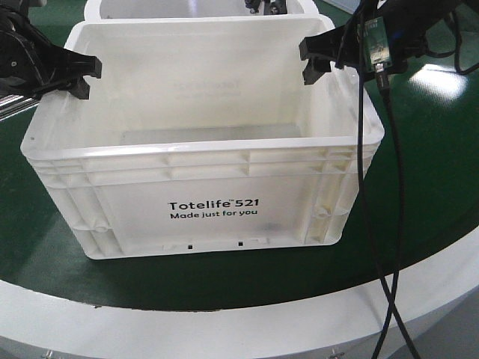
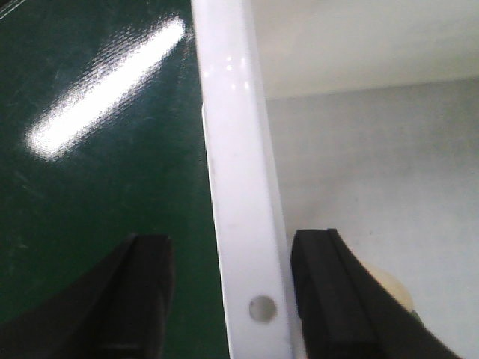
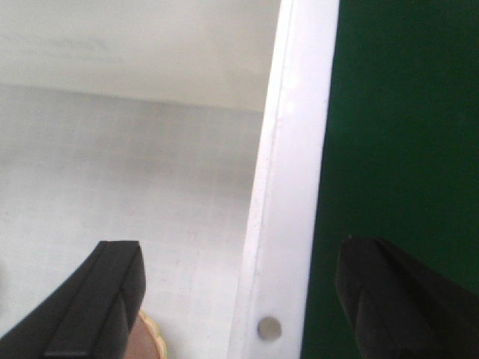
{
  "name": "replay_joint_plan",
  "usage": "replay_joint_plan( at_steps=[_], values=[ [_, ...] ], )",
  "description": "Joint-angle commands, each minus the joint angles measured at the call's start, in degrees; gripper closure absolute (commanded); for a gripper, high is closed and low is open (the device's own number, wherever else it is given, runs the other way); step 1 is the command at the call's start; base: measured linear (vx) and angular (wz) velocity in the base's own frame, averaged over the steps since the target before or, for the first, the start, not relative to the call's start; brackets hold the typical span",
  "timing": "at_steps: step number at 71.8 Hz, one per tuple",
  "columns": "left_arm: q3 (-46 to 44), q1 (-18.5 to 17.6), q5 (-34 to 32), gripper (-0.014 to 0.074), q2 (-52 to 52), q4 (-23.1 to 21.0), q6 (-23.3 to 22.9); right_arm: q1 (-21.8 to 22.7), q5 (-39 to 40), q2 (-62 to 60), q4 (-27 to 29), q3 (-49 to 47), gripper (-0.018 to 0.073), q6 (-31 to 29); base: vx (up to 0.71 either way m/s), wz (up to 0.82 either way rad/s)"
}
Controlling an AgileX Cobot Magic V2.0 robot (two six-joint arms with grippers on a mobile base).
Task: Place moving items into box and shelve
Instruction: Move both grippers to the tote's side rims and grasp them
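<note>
Exterior front-facing view: a smooth white plastic box [image 1: 217, 209] with a ribbed rim is sitting on a glossy green tabletop [image 1: 426, 164].
Left gripper [image 2: 232, 292]: its black blocky jaws are standing apart, straddling the box's left rim and clasping nothing.
Right gripper [image 3: 239, 299]: it is gaping wider across the right rim, holding nothing.
Contents: a cream item [image 2: 395, 290] and a reddish-brown item [image 3: 147, 340] are lying inside the box, peeking from behind the inner fingers.
Edges: green surface is running along outside both rims.
</note>
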State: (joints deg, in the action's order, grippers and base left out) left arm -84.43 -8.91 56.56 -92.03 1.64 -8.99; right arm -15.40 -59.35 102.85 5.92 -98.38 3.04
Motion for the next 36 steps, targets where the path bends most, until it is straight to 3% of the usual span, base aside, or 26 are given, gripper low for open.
replay_joint_plan(
  at_steps=[1, 23, 36],
  values=[
    [-1.9, -0.1, -2.1, 0.0130, 2.1, -0.2, 0.0, 0.2, 2.2, -2.0, 0.3, -1.9, -0.0016, -0.6, 0.00, 0.00],
    [-1.9, -0.1, -2.3, 0.0130, 2.1, -0.2, 0.0, 0.3, 2.0, -0.5, 1.3, -1.9, -0.0009, -1.1, 0.00, 0.00],
    [-1.9, -0.1, -2.4, 0.0130, 2.1, -0.2, 0.0, 0.3, 2.1, -0.1, 1.5, -1.9, 0.0082, -1.3, 0.00, 0.00]
  ],
)
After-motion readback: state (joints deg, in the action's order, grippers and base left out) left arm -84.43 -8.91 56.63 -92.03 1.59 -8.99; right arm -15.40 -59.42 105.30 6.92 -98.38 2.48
